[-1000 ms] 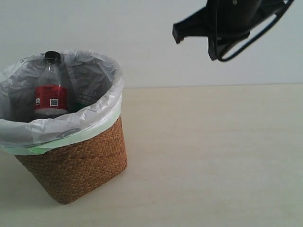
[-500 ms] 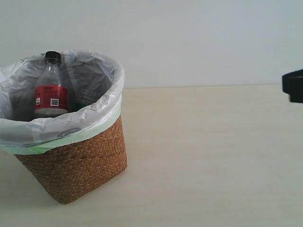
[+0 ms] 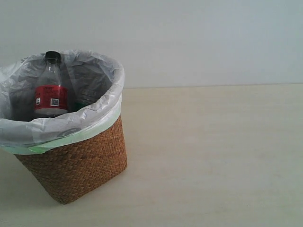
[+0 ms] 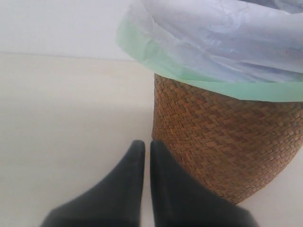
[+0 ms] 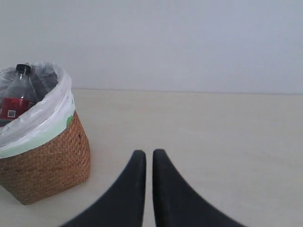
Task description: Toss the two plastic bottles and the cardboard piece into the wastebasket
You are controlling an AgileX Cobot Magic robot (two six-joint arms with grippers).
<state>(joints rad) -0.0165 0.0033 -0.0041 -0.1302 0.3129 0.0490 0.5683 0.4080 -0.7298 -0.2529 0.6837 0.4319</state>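
Note:
The wicker wastebasket (image 3: 78, 161) with its white-greenish bag liner stands at the left of the table. Inside it the slim bottle with black cap and red label (image 3: 50, 92) stands upright; a bit of green (image 3: 81, 101) shows behind it, too little to name. The cardboard piece is hidden or out of view. Neither gripper appears in the exterior view. My left gripper (image 4: 144, 144) is shut and empty, low beside the wastebasket (image 4: 227, 146) wall. Well off to one side of the wastebasket (image 5: 45, 165), my right gripper (image 5: 149, 153) is shut over bare table; the bottle (image 5: 16, 97) shows there too.
A pale beige tabletop (image 3: 213, 156) stretches right of the basket, with a plain light wall (image 3: 199, 38) behind it. No other objects show.
The right arm, high at the upper right a second ago, swung out past the right edge of the exterior view. The basket and bottle have not moved.

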